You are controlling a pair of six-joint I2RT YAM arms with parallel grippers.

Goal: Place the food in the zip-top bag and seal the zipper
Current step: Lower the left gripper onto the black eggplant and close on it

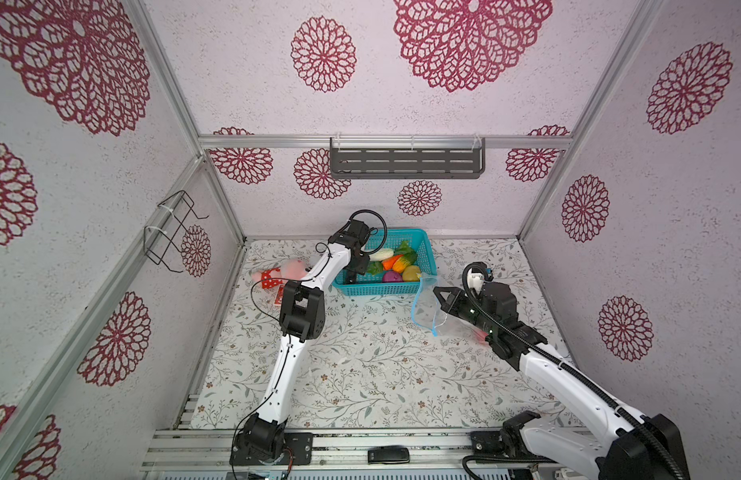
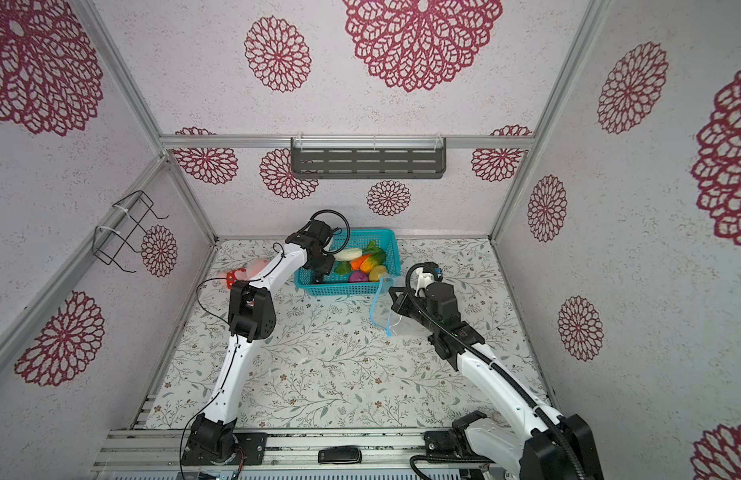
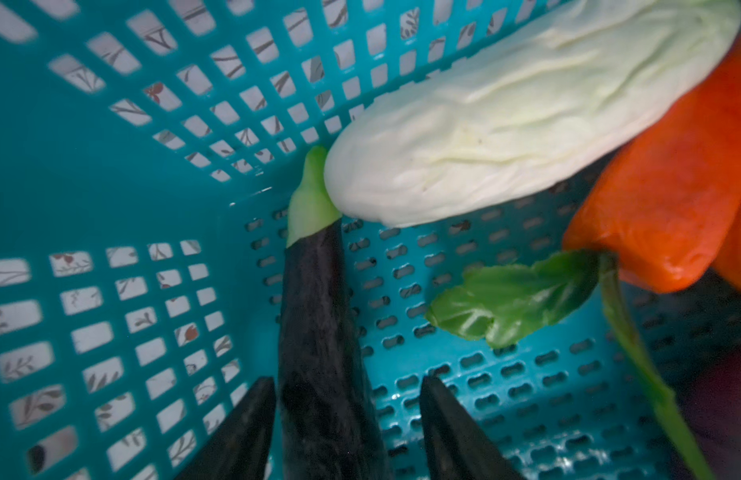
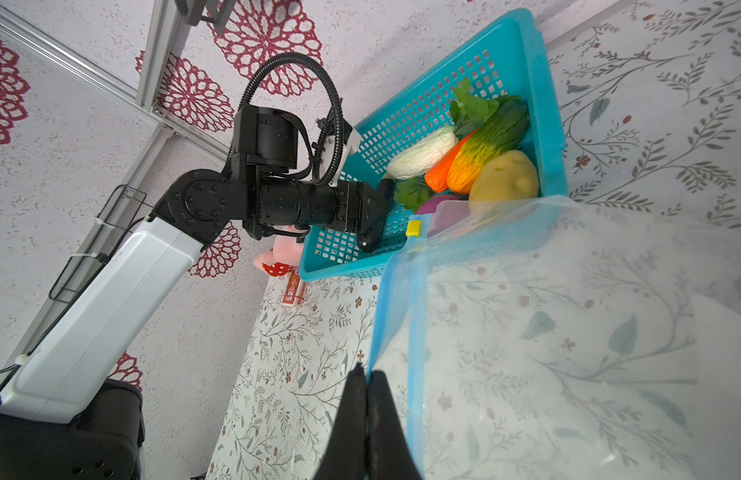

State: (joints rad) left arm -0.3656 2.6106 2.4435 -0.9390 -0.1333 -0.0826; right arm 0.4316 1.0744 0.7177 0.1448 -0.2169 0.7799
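The food lies in a teal mesh basket (image 1: 423, 245) at the back: a white vegetable (image 3: 526, 112), an orange carrot (image 3: 672, 199), a green leaf (image 3: 514, 299), a yellow potato (image 4: 505, 178) and a dark eggplant (image 3: 314, 311). My left gripper (image 3: 348, 380) reaches into the basket, open, one finger on each side of the eggplant, with a gap on one side. Right of the basket the clear zip-top bag (image 1: 427, 309) hangs with its mouth open. My right gripper (image 4: 366, 372) is shut on the bag's edge beside the blue zipper (image 4: 414, 332).
A pink plush toy (image 1: 285, 270) in a red dotted dress and a small red card (image 1: 279, 297) lie left of the basket, behind the left arm. A dark shelf (image 1: 406, 162) hangs on the back wall, a wire rack (image 1: 173, 232) on the left wall.
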